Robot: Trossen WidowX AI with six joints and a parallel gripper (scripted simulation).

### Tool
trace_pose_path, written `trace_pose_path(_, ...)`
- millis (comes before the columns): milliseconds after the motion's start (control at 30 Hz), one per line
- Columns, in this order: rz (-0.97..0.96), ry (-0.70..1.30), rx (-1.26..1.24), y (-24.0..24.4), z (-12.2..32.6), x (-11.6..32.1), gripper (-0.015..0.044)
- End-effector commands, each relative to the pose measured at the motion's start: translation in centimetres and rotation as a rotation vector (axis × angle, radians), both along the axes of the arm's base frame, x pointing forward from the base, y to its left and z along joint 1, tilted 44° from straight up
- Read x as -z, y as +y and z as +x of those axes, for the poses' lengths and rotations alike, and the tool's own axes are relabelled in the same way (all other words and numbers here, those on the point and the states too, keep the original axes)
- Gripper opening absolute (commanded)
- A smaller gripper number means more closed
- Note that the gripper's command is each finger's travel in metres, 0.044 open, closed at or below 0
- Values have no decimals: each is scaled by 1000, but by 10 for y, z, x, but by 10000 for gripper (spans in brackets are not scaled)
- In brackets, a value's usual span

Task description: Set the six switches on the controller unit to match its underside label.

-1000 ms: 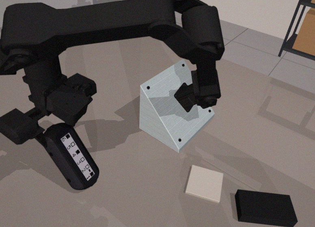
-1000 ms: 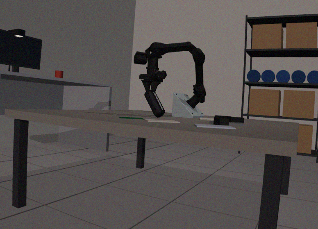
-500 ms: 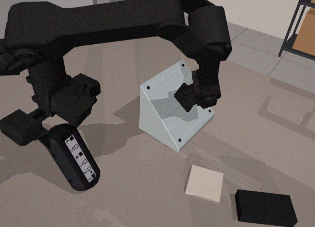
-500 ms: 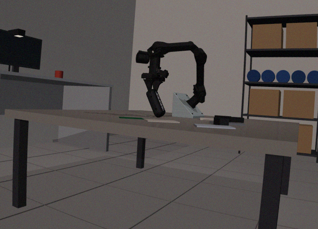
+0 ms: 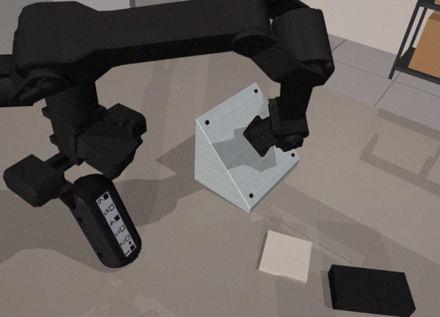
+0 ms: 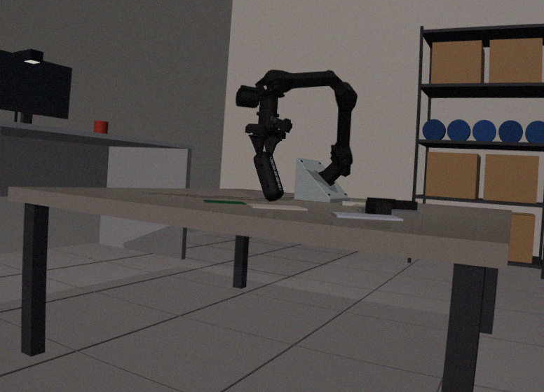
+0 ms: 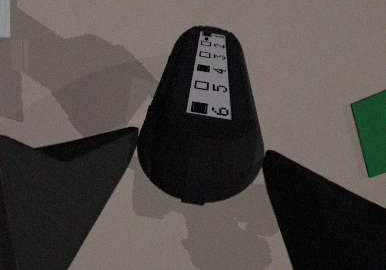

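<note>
The dark grey controller unit (image 5: pixel 91 221) (image 6: pixel 265 178) (image 7: pixel 200 160) is held steeply tilted, its upper end between the fingers. Its lower end is close to the bench; whether it touches is unclear. My gripper (image 5: pixel 89 189) (image 6: pixel 263 154) (image 7: pixel 201 146) is shut on the unit, one finger on each long side. The white underside label (image 5: pixel 115 224) (image 7: pixel 209 76) faces the top view and the wrist camera. Squares 1, 4 and 6 are filled; 2, 3 and 5 are empty. A small dot sits between squares 1 and 2. The rocker switches are hidden on the far side.
A pale metal wedge (image 5: pixel 205 159) (image 6: pixel 303 182) stands right of the unit, under the arm. A cream tile (image 5: pixel 286 256) and a black block (image 5: pixel 367 289) (image 6: pixel 378 205) lie farther right. A green board (image 6: pixel 222 201) (image 7: pixel 372 132) lies near the unit. A pale plate (image 6: pixel 367 216) lies near the bench edge.
</note>
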State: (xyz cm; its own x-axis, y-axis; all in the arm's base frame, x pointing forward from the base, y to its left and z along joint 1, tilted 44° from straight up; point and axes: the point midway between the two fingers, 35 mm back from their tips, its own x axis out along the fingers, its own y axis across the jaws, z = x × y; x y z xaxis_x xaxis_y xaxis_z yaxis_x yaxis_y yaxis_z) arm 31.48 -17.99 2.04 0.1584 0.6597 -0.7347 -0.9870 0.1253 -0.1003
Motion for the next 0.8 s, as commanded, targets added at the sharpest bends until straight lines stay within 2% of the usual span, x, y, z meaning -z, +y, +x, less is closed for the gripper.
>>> trace_pose_path(0, 15, 3, 6, 5, 0, -3, 336)
trace_pose_path(767, 16, 4, 6, 20, 0, -19, 336)
